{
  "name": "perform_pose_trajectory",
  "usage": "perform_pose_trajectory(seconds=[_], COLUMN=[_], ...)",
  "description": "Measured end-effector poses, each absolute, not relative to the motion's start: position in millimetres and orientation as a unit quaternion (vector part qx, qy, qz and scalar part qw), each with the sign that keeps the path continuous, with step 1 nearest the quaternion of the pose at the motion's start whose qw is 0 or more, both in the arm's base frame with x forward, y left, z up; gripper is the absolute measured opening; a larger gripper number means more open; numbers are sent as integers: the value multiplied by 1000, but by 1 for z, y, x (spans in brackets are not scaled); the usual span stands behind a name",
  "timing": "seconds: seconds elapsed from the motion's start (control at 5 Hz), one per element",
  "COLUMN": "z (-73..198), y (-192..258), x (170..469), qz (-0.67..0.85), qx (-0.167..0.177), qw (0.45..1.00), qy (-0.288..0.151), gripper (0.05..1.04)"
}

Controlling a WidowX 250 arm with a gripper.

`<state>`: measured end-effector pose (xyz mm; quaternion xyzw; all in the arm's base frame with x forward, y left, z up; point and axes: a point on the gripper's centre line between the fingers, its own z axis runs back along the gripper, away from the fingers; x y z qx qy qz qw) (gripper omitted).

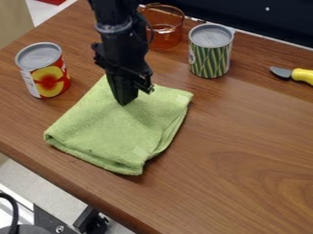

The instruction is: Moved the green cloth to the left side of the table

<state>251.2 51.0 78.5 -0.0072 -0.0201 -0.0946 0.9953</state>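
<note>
"What's the biggest thing here?"

"The wooden table (245, 137), brown and grained, set at a slant. A dark panel (245, 16) runs behind its far edge, and pale floor (55, 176) shows below the near one."

"And the arm (117, 36)?"

"It comes down from the top edge, nearly upright, probably because a flat thing is best taken from above."

"Where's the green cloth (110, 132)?"

"In the left half of the view, lying on the wood under the arm. It's folded into a thick pad, which should help it travel as one piece, though the layers could slip if only the top one is caught."

"Is the gripper (125, 101) clamped on it?"

"Its tip meets the cloth near the far edge. From this angle I can't tell whether it is apart, together or pinching fabric, so I won't guess. If the cloth is to go further left, a firm hold comes first."

"Anything in the way?"

"The red and yellow can (49, 80) stands upright just left of the cloth; a wide swing might knock it. The green striped can (209, 57) and the amber cup (165, 39) stand beyond the far edge."

"And the smallest?"

"The yellow-handled knife (302, 76), well apart at the right."
</note>
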Motion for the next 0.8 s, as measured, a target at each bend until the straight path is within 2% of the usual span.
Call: perform_pose_trajectory(seconds=[0.2,0.6,0.8], z=[91,104,104], y=[46,38,27], x=[251,246,251], qz=[-80,-75,-72], qx=[-20,-24,-20], qw=[997,996,997], qy=[1,41,29], gripper=[53,53,71])
